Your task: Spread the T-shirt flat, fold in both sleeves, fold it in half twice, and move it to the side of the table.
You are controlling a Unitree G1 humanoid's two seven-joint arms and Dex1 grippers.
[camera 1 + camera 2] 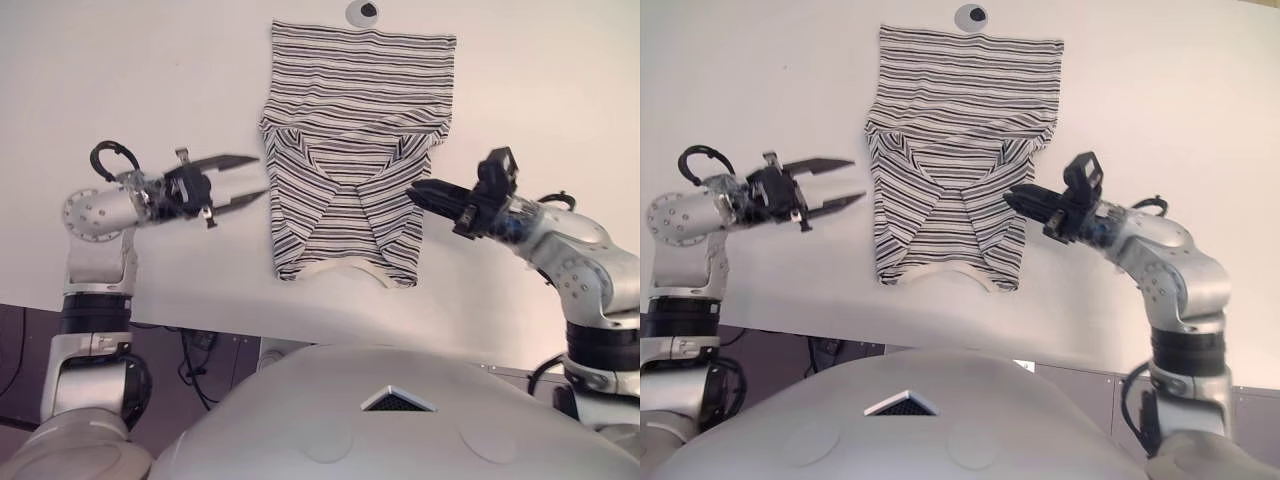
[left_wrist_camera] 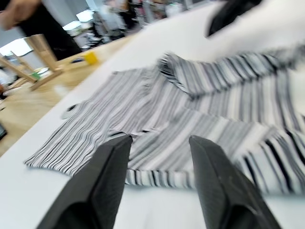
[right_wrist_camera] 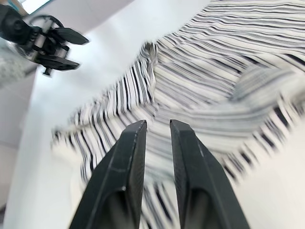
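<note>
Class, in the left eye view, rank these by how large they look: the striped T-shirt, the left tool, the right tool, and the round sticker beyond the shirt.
1. T-shirt, clearly largest.
2. Left tool and right tool: they look about alike, so no ranking between them.
3. Round sticker, smallest.

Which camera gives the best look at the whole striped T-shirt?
The left eye view: the T-shirt shows whole, both sleeves folded in. The right eye view matches it; both wrist views catch just part of it, close up.
</note>
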